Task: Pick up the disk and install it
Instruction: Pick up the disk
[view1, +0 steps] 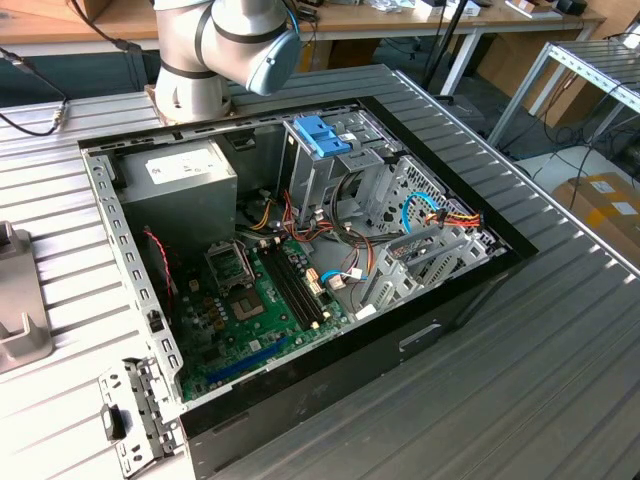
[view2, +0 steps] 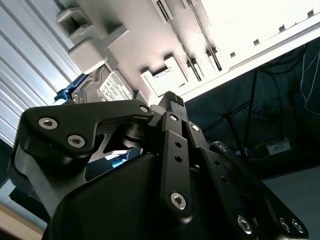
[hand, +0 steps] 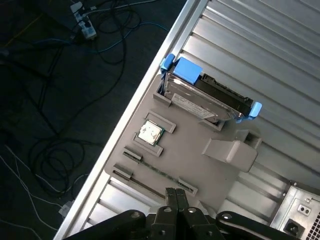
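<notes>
One silver-grey metal disk with bright blue plastic rails (hand: 207, 97) stands in grey holder plate (hand: 185, 150). Black hand (hand: 175, 192) well apart, pressed together, empty. Best spread before closing on disk.

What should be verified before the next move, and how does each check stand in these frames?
1. Is the disk seated in the grey fixture? Ok: it stands on edge in its slot.
2. Is the gripper empty? Ok: it holds nothing and is apart from the disk.
3. Is the gripper open for a grasp? Not ok: its fingers are closed together.
4. Is the space beside the disk free? Ok: the chip sits apart in its own recess.
5. Is the bay in the drive cage free? Cannot tell: cables crowd beside it.
</notes>
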